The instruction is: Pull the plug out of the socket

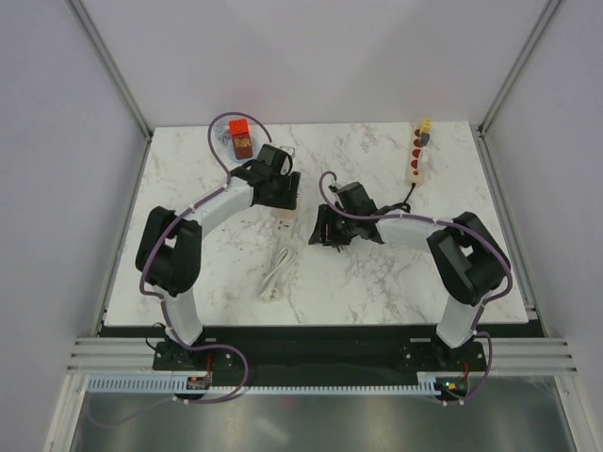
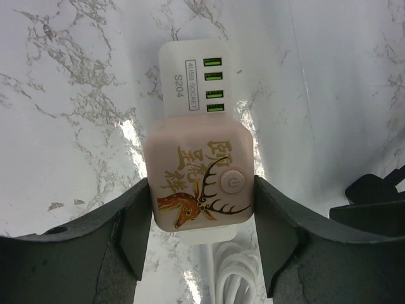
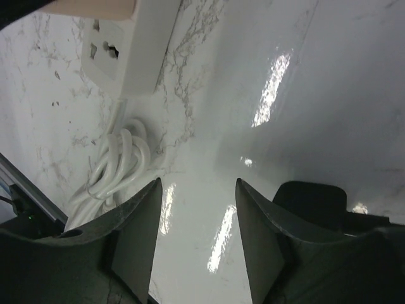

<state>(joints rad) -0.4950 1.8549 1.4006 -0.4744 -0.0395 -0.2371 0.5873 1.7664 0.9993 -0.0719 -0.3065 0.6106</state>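
Note:
The socket is a long white power strip with green USB ports and a pink deer-printed cube plugged into it. My left gripper is shut on the cube's two sides; in the top view it sits under that gripper. The socket's top face shows empty pin holes in the right wrist view. The black plug lies on the table just right of my right gripper, apart from the socket. My right gripper is open and empty, a short way right of the socket.
The socket's white cord lies coiled on the marble in front of it, also in the right wrist view. A white power strip with a black cord lies at the back right. A red block stands at the back left.

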